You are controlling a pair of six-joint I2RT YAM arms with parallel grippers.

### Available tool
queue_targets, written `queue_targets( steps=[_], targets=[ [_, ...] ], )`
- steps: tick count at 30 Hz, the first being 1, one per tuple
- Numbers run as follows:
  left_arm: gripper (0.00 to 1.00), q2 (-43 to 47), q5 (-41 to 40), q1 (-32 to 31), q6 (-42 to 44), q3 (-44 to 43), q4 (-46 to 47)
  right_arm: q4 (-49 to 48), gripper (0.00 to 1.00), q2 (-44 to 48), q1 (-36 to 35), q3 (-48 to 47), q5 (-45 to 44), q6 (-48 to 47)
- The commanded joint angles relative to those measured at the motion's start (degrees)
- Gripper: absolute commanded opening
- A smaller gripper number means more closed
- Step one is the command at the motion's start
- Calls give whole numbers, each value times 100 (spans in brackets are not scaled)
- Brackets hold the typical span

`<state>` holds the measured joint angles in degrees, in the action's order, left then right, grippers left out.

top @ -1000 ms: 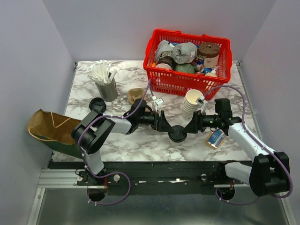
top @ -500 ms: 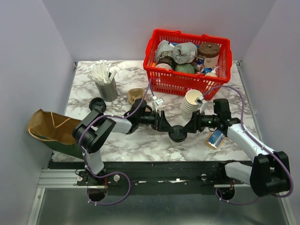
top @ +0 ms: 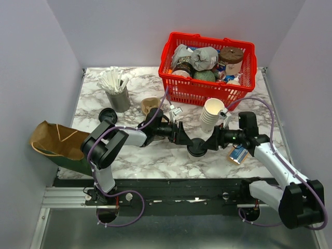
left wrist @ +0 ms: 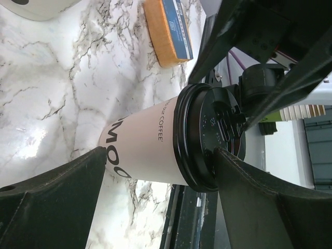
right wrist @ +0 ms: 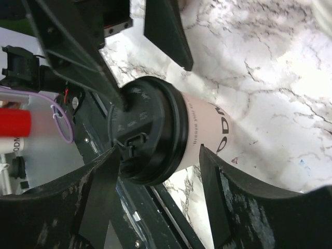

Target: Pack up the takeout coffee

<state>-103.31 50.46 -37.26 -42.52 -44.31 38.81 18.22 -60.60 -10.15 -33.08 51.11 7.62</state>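
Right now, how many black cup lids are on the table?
2. A loose lid lies near the straw holder; a second lid is fitted on the coffee cup. More may hide in the red basket.

The coffee cup (left wrist: 145,150) is a white paper cup with dark printed letters on its side. It stands upright on the marble surface (top: 155,161), about in the middle of its width and toward the near edge. A black plastic lid (left wrist: 210,135) sits on its rim and covers the mouth. The brown paper bag (top: 54,139) stands open at the far left, partly beyond the edge of the surface and well apart from the cup.
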Motion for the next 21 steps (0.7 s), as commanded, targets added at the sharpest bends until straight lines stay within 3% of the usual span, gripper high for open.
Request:
queue_targets(
  steps=[1, 9, 16, 21],
  targets=[
    [91, 12, -27, -10, 350, -68, -242, 182, 73, 320, -22, -5, -154, -32],
    [91, 109, 8, 8, 438, -244, -356, 182, 74, -4, -22, -593, -908, -550],
    [91, 285, -18, 69, 622, -227, -549, 428, 71, -303, -4, -1112, -1376, -1744],
    [91, 434, -27, 78, 772, -148, -681, 612, 63, -602, 4, -1394, -1393, -2430]
  ],
)
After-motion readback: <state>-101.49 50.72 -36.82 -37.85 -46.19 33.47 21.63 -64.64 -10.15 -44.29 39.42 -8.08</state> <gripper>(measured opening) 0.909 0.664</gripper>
